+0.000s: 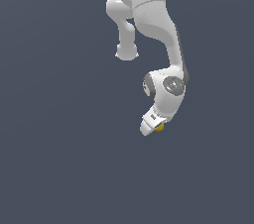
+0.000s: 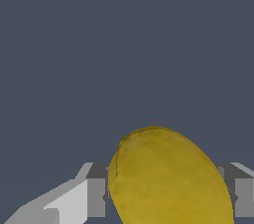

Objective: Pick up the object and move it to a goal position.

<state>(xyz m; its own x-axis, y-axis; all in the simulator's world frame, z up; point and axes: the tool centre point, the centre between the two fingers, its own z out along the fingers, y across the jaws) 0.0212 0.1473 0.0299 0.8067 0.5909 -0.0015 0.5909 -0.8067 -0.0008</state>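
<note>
The yellow fruit [image 2: 168, 178] fills the space between my two fingers [image 2: 94, 193] in the wrist view, close to the camera. In the exterior view only a small part of the fruit [image 1: 159, 128] shows beside my white gripper [image 1: 151, 128], which hangs at the end of the bent white arm. The gripper is shut on the fruit. The fingertips are hidden behind the fruit and the hand.
The ground is a plain dark grey-blue surface [image 1: 59, 158] in both views. The white arm's upper links [image 1: 149, 10] stand above the gripper in the exterior view.
</note>
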